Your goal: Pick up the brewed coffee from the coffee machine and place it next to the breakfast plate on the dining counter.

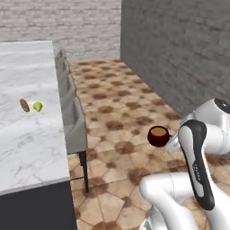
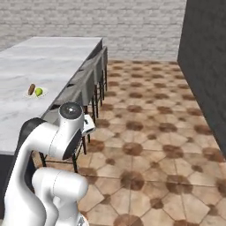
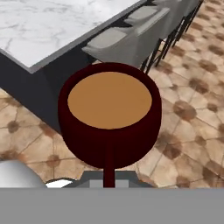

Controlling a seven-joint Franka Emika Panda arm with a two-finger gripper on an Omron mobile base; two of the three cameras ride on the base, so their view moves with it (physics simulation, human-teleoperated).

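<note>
My pincer (image 3: 108,177) is clamped on the full coffee mug's (image 1: 158,136) handle, carried above the floor off the dining counter (image 1: 27,148); any tilt could spill it

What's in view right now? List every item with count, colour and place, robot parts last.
Mug of coffee: one, dark red with brown liquid, held by its handle above the tiled floor, to the right of the stools.
Dining counter: one, white marble top on a dark base, at the left.
Breakfast plate: one, white, on the counter top, carrying a brown stick and a green fruit.
Stools: a row, grey, along the counter's edge; exact count hard to tell.
Floor: brown patterned tiles.
Walls: light brick at the back, dark grey at the right.
Gripper: one, shut on the mug's handle.
Arm: one, white with dark joints.
</note>
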